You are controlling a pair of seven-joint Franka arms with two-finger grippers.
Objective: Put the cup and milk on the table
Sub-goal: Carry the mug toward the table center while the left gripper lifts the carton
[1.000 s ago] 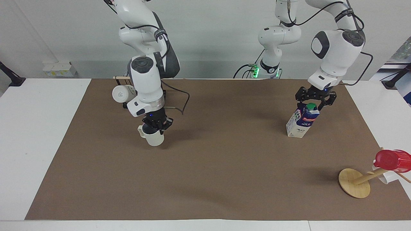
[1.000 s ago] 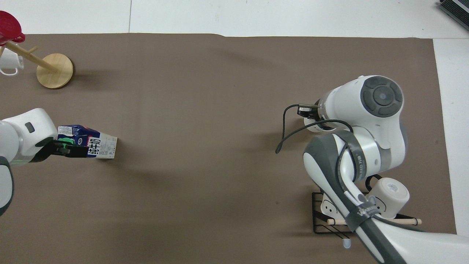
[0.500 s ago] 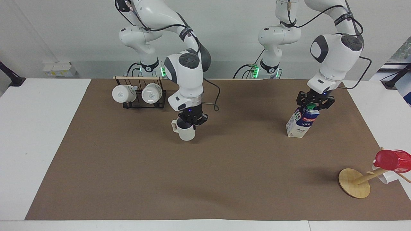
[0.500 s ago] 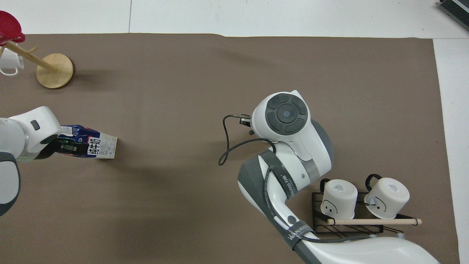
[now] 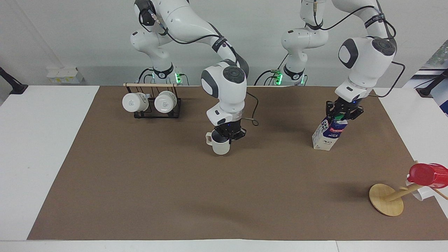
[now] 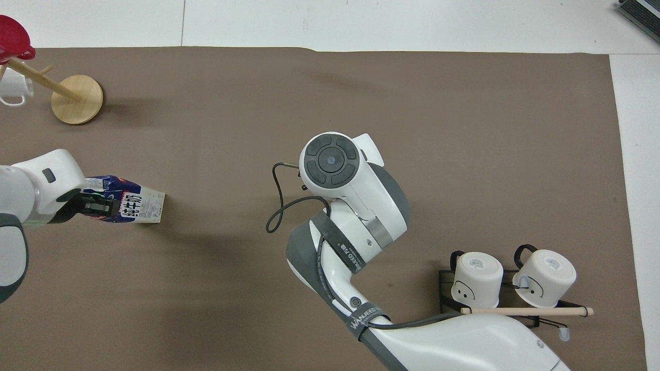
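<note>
The beige-white cup [image 5: 221,146] hangs upright from my right gripper [image 5: 229,134], which is shut on its rim over the middle of the brown sheet [image 5: 224,203]. The cup's base is at or just above the sheet. In the overhead view the right arm hides the cup and the gripper. The blue and white milk carton [image 5: 328,135] stands upright on the sheet toward the left arm's end. My left gripper [image 5: 342,113] is closing on its gable top by the green cap. The carton [image 6: 135,205] and left gripper [image 6: 95,207] also show in the overhead view.
A black wire rack [image 5: 152,113] with two white mugs [image 6: 477,278] stands near the robots at the right arm's end. An upright wooden mug tree [image 5: 386,204] with a red cup [image 5: 427,174] and a white mug [image 6: 13,90] stands farther out at the left arm's end.
My right arm has carried the cup from beside the rack toward the table's middle. My left gripper has lowered a little and begun closing on the milk carton's top.
</note>
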